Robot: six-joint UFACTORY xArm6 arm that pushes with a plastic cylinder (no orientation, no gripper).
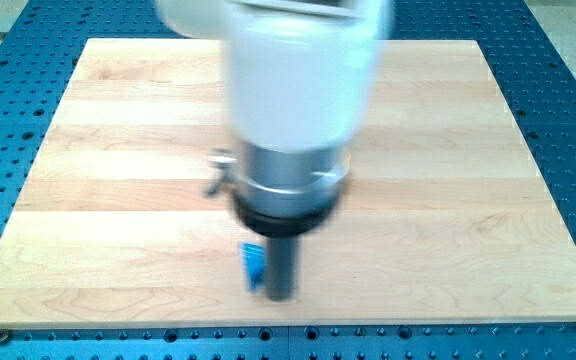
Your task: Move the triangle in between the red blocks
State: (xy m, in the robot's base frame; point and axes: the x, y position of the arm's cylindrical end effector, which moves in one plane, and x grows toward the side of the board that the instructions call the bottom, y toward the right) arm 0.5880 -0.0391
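Note:
A small blue block (pixel 253 263) lies near the view's bottom, a little left of centre; its shape cannot be made out, as my rod partly covers it. My tip (pixel 280 295) is just to the right of it, touching or nearly touching its right side. The arm's white and grey body (pixel 298 90) fills the middle of the view and hides the board behind it. No red blocks show; they may be hidden behind the arm.
The wooden board (pixel 98 200) lies on a blue perforated table (pixel 568 120). The board's bottom edge runs just below my tip. A small metal fitting (pixel 218 172) sticks out from the arm's left side.

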